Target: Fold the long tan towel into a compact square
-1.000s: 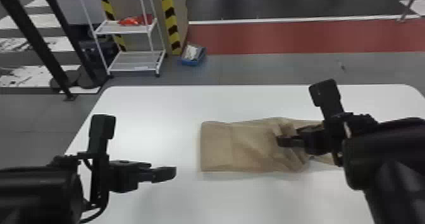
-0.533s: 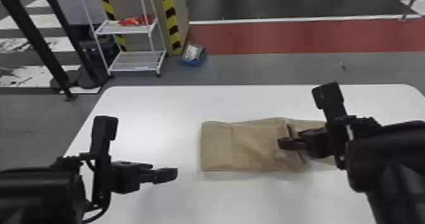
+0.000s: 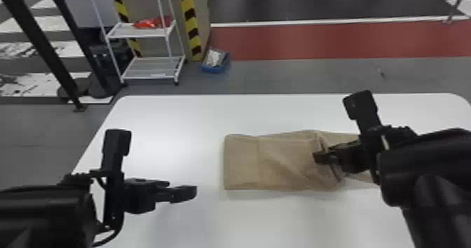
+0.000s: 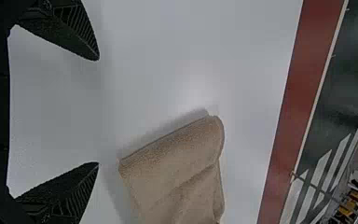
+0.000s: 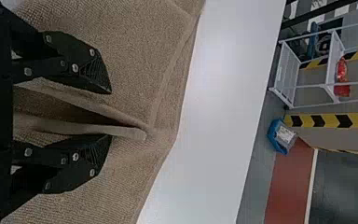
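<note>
Gripper of the left arm [image 4: 98,111] is spread wide with nothing in it, parked over the near left of the table [image 3: 280,217], apart from the towel; no real shift since the earlier frames.

Right gripper [image 5: 111,114] is over the right part of the towel [image 3: 241,163], fingers parted, a raised ridge of cloth standing between them. No firm pinch visible at the tips (can't tell if the ridge is pressed further in). Change: half a second ago the top layer ran fairly smooth up to that gripper; now slanting creases cross it and the cloth by the fingers is rumpled, with only a slight shift of the gripper itself. Reads as closing on a folded edge, so the fold probably needs flattening before the next one.

Towel lies mid-table, left end flat and square, right end running on under the right arm as a lower layer. Partly folded, still oblong, so likely at least one more fold to a square. Risk: closing or dragging there could skew the layers.

Beyond the table: blue bin [image 3: 214,69], white rack [image 3: 154,63], red floor strip [image 3: 298,42].
</note>
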